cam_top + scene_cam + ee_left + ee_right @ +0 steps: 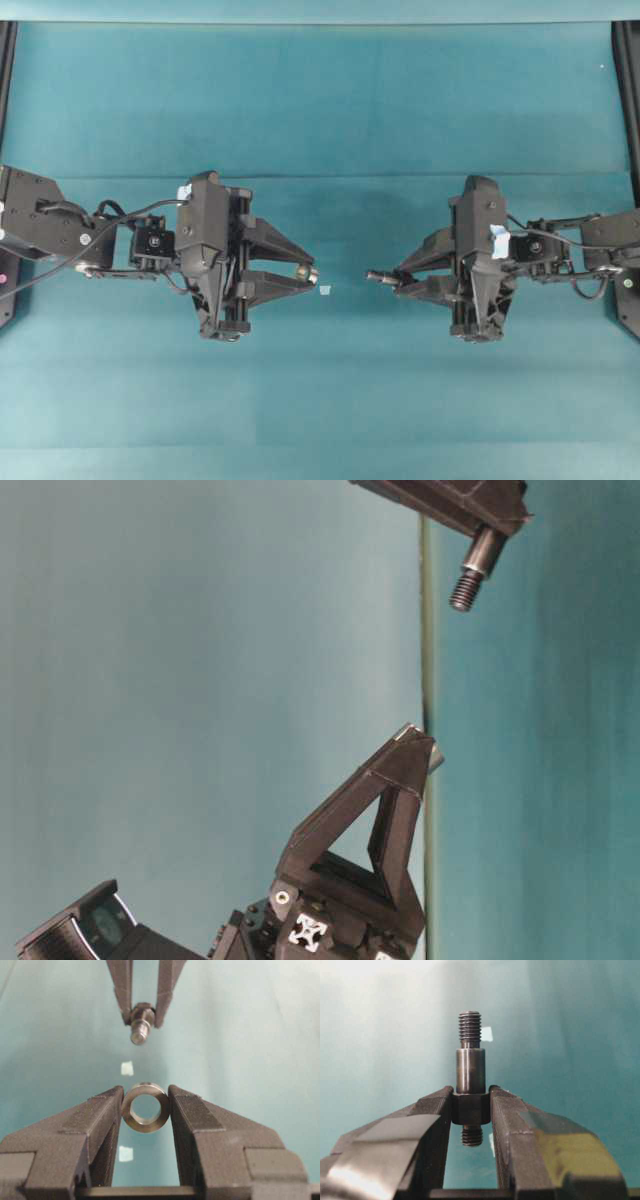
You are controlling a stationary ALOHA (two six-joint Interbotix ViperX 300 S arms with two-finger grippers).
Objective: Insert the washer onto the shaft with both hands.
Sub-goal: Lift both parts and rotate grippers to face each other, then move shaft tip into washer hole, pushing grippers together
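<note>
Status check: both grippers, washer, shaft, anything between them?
Left gripper shut on washer, hole facing the shaft. Right gripper shut on shaft, threaded tip leading. Parts apart, gap between them open; only a pale tape bit on the table below.

Flat teal-green matte desk (pixel 320 120) fills nearly the whole overhead view, w/ faint horizontal bands of lighter and darker tone across it. Black vertical rails at far left edge (pixel 6 60) and far right edge (pixel 628 70). Small pale whitish tape bit (pixel 325 290) lies near the middle. Light is soft, even; brighter glare at top of right wrist view.
</note>
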